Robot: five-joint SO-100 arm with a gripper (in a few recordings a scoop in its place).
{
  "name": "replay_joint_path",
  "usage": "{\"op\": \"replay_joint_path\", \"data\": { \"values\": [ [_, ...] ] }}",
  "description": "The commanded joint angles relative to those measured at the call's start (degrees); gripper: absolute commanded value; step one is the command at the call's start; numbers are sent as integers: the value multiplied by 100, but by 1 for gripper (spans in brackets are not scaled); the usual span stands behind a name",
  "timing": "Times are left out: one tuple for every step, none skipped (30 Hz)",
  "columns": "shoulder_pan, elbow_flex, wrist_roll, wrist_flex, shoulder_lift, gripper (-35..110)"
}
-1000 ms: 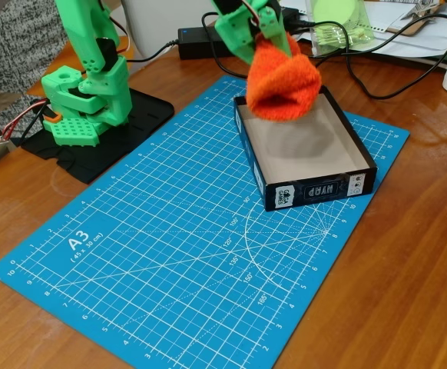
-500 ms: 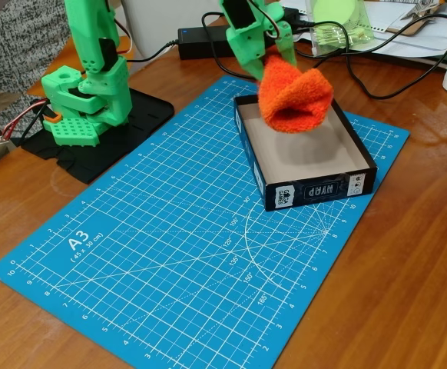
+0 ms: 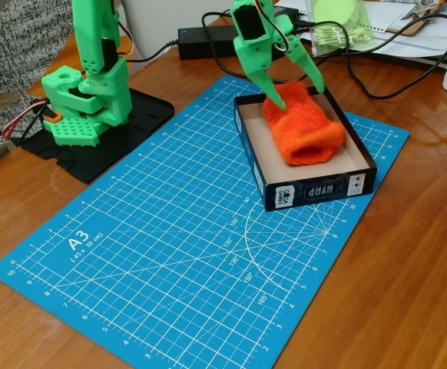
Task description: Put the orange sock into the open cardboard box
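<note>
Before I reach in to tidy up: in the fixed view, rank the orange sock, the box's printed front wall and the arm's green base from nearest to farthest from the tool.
Measured from the tool:
1. orange sock, directly below, inside the box.
2. printed front wall, lower in the picture.
3. green base, far left.

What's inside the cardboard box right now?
The orange sock lies inside the cardboard box, toward its far end, under the open gripper. Bare cardboard floor shows beside it; the floor under the sock is covered.
</note>
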Motion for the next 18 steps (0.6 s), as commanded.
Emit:
{"op": "replay_joint_path", "data": {
  "values": [
    [-105,-158,-123,141,123,29],
    [-105,-176,-132,167,132,27],
    [-97,-211,-105,185,141,26],
    [-88,-272,-88,211,149,24],
    [-88,-352,-70,264,158,18],
    [-88,-457,-53,316,167,7],
    [-97,-571,-35,387,167,0],
    [-141,-677,-114,501,167,0],
    [-185,-791,-176,624,185,0],
    [-193,-888,-149,677,229,0],
    [-149,-993,-35,694,281,0],
    [-105,-1107,79,703,360,0],
    [-44,-1222,185,677,457,0],
    [26,-1336,325,589,571,0],
    [88,-1450,510,387,703,0],
    [149,-1564,677,35,853,0],
    [193,-1705,817,-352,1037,0],
    [229,-1872,1090,-747,1274,0]
  ]
}}
